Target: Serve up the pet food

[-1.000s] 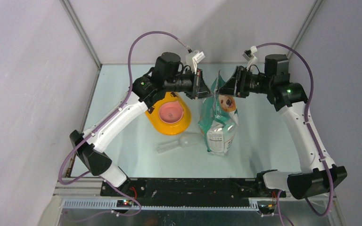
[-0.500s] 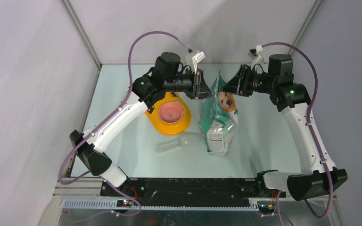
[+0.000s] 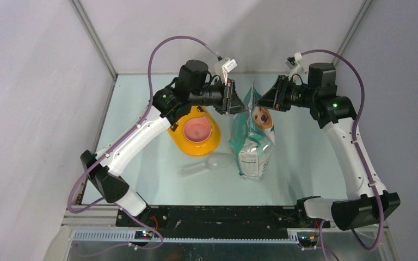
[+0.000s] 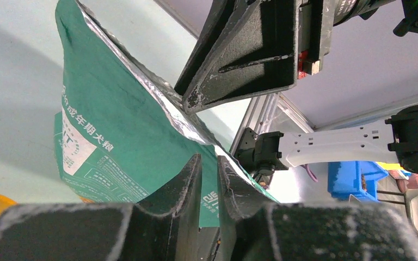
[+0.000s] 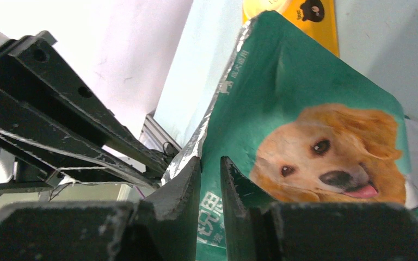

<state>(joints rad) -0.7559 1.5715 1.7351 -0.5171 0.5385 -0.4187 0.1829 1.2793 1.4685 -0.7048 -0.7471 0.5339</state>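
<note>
The green-and-white pouch point(image 3: 252, 142) printed with a golden dog stands mid-table. My left gripper point(image 3: 243, 106) is slightly open at the left side of the pouch's top edge, with nothing pinched between its jaws point(image 4: 209, 163). My right gripper point(image 3: 257, 102) is slightly open at the right side of the top, and the silver-lined edge point(image 5: 305, 109) is not between its jaws point(image 5: 210, 163). The two grippers face each other closely over the pouch. No kibble is in view; it is hidden inside the pouch.
The yellow feeder point(image 3: 196, 133) with a pink bowl sits left of the pouch, under my left arm. The clear plastic scoop point(image 3: 209, 164) lies on the table in front of it. Walls close the table at the back and sides.
My right gripper has shifted slightly right and back with nothing in it. The left arm, feeder and scoop have not moved.
</note>
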